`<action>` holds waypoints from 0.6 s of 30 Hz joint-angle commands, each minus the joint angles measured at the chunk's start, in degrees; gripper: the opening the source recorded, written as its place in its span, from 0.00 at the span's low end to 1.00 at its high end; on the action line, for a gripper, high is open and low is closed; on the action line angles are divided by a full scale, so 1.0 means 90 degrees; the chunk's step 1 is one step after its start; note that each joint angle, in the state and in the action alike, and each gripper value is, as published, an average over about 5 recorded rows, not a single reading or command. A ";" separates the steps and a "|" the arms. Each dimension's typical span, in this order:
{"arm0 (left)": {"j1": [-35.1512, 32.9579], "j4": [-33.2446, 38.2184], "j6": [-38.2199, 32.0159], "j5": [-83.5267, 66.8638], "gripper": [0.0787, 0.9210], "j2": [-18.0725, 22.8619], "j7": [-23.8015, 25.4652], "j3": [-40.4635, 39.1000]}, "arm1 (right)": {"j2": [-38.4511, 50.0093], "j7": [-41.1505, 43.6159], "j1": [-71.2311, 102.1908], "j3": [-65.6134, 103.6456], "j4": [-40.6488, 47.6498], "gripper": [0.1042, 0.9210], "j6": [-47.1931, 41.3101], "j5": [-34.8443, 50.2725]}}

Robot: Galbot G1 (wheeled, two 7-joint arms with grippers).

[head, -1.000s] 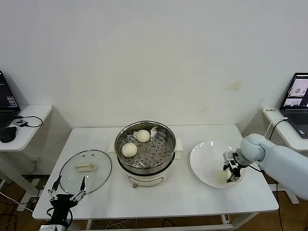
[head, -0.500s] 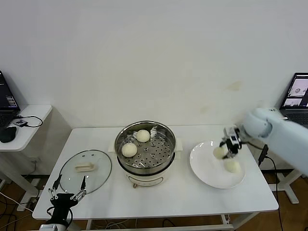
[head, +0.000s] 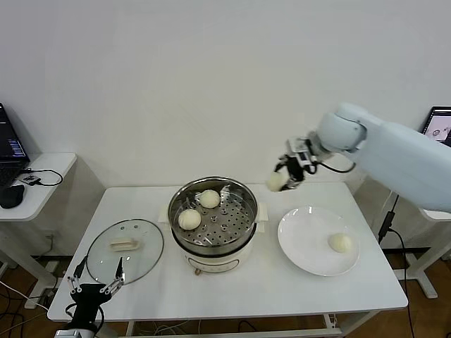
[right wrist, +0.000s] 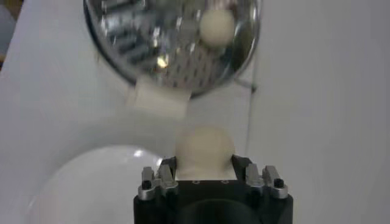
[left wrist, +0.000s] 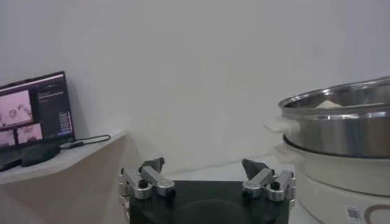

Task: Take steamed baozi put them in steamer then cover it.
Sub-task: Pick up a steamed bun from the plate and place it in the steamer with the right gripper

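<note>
Pale blue-white rounded right arm [head: 394, 151], black end effector [head: 292, 171] with silver screws.

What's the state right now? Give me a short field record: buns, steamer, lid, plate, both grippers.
buns in steamer: two, on the perforated tray
bun in transit: one, held in the air between plate and steamer
bun on plate: one
steamer: uncovered, mid-table
lid: flat on the table, to the robot's left of the steamer
plate: to the robot's right of the steamer
right gripper: shut on the bun, raised above the table
left gripper: open, held still well above the table's near edge by the lid
</note>
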State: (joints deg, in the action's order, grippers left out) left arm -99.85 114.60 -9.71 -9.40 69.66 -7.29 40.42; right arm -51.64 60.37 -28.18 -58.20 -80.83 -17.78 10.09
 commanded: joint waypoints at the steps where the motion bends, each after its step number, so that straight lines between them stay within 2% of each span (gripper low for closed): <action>1: 0.0001 0.0020 0.0007 -0.0014 0.88 0.0015 0.0001 0.0053 | -0.1544 -0.0370 -0.0178 -0.0681 0.0209 0.59 0.0503 0.0412; 6: 0.0026 0.0026 0.0012 -0.0009 0.88 0.0048 0.0004 0.0045 | -0.1884 -0.0517 -0.0003 -0.1169 0.0196 0.59 0.0905 0.0330; 18: 0.0030 -0.0011 -0.0020 -0.0036 0.88 0.0076 -0.0005 0.0083 | -0.2196 -0.0268 0.0046 -0.1616 0.0401 0.60 0.2519 -0.0725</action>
State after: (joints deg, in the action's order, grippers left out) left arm -99.55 114.62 -9.79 -9.67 70.29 -7.30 41.09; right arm -67.17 57.16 -27.56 -68.81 -78.22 -5.17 8.33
